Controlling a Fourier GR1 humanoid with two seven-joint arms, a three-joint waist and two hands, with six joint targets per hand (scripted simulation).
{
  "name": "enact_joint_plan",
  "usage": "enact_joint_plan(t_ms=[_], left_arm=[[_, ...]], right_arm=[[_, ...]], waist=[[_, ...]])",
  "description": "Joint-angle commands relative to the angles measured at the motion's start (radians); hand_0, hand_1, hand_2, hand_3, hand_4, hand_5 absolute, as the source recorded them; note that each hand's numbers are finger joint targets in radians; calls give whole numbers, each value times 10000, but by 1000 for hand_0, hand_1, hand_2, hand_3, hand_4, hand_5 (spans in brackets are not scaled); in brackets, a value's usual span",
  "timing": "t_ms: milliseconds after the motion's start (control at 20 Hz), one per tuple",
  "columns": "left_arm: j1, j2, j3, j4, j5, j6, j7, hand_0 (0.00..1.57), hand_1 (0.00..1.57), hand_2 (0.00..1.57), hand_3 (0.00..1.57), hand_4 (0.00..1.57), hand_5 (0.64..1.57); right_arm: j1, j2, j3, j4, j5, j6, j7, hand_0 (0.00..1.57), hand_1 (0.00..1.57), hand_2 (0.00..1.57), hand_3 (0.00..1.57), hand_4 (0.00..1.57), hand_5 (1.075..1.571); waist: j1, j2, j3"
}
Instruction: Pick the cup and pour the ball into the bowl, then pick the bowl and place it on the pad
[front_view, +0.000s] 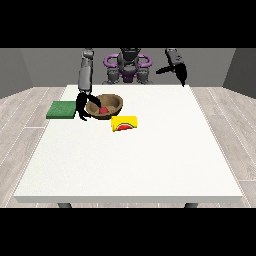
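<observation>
A red ball lies inside the brown bowl, whose rim the hand at the view's left grasps with curled fingers. The yellow cup lies tipped just beside the bowl, the green pad near. The hand at the view's right hangs raised, fingers relaxed.

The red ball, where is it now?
In the front view the red ball lies inside the brown bowl, left of the table's middle. The yellow cup lies just in front, and the green pad is to the left.
</observation>
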Motion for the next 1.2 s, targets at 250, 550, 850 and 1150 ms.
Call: enact_joint_plan(t_ms=[250, 550, 850, 1150], left_arm=[[83, -70, -17, 617, 367, -550, 11, 0, 0, 0, 0, 898, 1466], [1292, 152, 776, 2126, 528, -358, -365, 0, 0, 0, 0, 989, 1419], [1305, 658, 1607, 2690, 871, -332, -88, 0, 0, 0, 0, 1003, 1407], [1089, 871, 1763, 2341, 937, -574, -633, 0, 0, 0, 0, 1024, 1431]], right_arm=[[98, 36, 1229, 590, 1915, -3212, 2894, 1571, 1571, 1571, 1256, 898, 1566], [-847, -111, 2286, 20, 2599, -2846, 6319, 1571, 1571, 1571, 966, 821, 1564], [-1012, -825, 2596, -879, 2573, -1212, 7709, 1571, 1571, 1571, 744, 808, 1567], [-913, -1555, 1748, -1579, 1919, -712, 7510, 1571, 1571, 1571, 728, 777, 1571]], waist=[[541, -564, 321], [-918, -2866, 349], [-2233, -3479, 367], [-1980, -2436, 371]])
